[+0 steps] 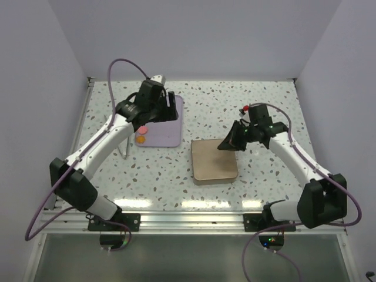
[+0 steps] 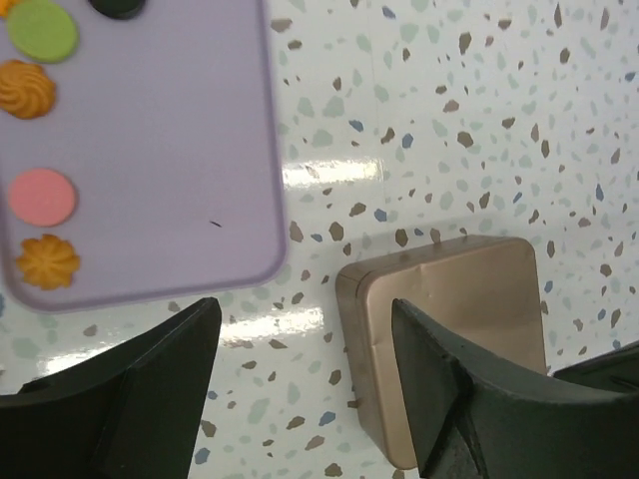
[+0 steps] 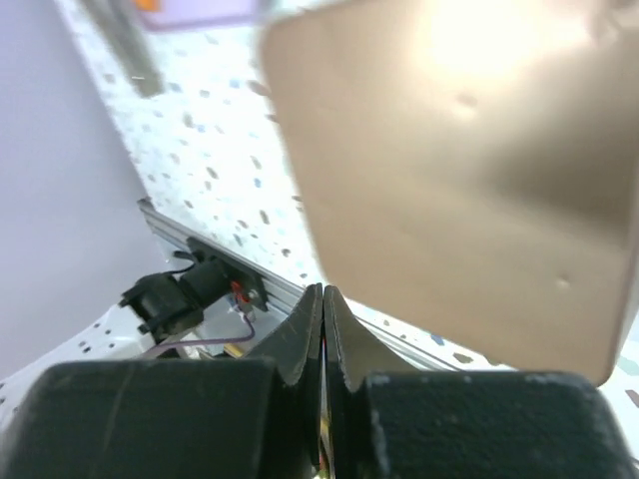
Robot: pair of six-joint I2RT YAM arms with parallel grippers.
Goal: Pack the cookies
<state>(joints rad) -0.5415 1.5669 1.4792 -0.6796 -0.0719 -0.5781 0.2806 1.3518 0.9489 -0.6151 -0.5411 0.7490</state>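
The cookies lie flat, faces up, on the lilac tray, set in a row along one tray edge; being rounds and swirls they have no long axis of their own, so the row itself gives the direction. The left wrist view shows a green round, an orange swirl, a pink round, another orange swirl and part of a black one, whereas the overhead view shows only a pink and an orange one at the tray's near-left corner, the left arm hiding the rest. The left gripper hangs with fingers parted and nothing between them. The right gripper is closed above the far right corner of the golden tin. A strip of bare speckled table separates the tray's rounded corner from the tin.
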